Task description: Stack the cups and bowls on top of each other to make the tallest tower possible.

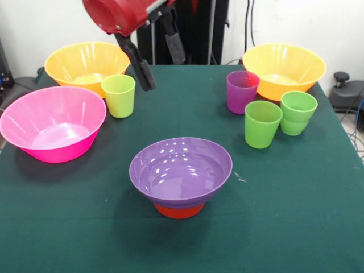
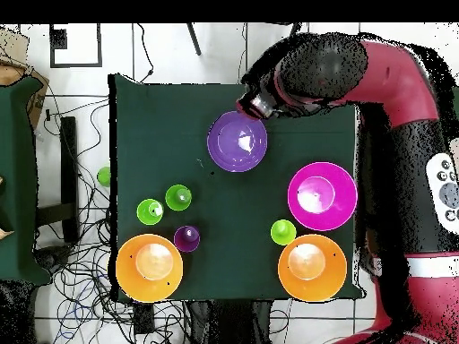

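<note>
Claw (image 1: 161, 57) spread apart, empty. Just below-left: yellow-green cup (image 1: 119, 95), light, slick, tapered; best pinched across the rim wall.

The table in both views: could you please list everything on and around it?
Big orange-yellow bowls: two, one at each far corner in the front view.
Pink bowl: one, left edge.
Purple bowl: one, near middle, sitting on the small orange bowl.
Small orange bowl: one, under the purple bowl.
Yellow-green cup: one, between the pink bowl and the left orange-yellow bowl.
Purple cup: one, translucent, by the right orange-yellow bowl.
Green cups: right side; the farther one looks like two nested.
Small green round thing: one, off the table.
Table: one, dark green cloth.
Arm: red and black.
Gripper: black, open, above the table.
</note>
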Tool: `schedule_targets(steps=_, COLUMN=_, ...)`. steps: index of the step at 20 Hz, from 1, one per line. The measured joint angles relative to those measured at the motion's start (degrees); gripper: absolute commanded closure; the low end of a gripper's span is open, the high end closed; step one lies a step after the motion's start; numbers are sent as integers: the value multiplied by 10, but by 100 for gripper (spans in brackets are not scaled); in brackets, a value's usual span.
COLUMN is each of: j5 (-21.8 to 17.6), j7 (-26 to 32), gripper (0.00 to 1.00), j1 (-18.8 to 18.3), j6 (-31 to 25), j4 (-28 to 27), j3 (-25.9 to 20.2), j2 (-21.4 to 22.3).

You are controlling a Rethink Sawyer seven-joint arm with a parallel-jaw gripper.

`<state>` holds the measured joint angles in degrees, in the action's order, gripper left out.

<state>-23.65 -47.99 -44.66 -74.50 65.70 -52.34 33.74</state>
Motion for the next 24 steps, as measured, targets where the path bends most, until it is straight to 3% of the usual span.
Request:
schedule_targets(steps=16, j5=0, j7=0, gripper=0, j1=3, j6=-1, j4=-4, j3=2, j2=-24)
schedule_targets(steps=24, j5=0, j7=0, gripper=0, j1=40, j6=-1, j4=-11, j3=22, j2=-27)
